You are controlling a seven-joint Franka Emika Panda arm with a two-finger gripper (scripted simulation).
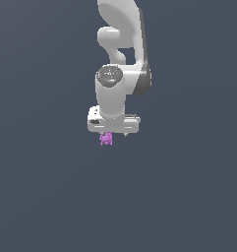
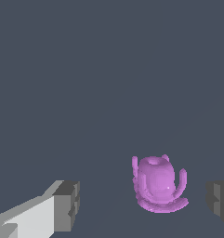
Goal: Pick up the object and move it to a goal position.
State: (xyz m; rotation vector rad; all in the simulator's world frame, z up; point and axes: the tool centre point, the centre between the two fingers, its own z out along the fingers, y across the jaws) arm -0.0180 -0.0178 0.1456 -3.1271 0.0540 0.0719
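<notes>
The object (image 2: 156,184) is a small bright purple-magenta lumpy item with curved nubs, lying on the dark grey floor. In the wrist view it lies between my two fingertips, nearer one of them, with a clear gap on each side. My gripper (image 2: 143,202) is open and touches nothing; one grey pad (image 2: 67,204) and the edge of the other show. In the exterior view the object (image 1: 106,139) peeks out just below the white hand (image 1: 113,123), which hides all but the fingertips.
The floor (image 1: 51,197) is a plain dark grey surface with no other objects in view. The white arm (image 1: 121,54) rises from the hand toward the top of the exterior view.
</notes>
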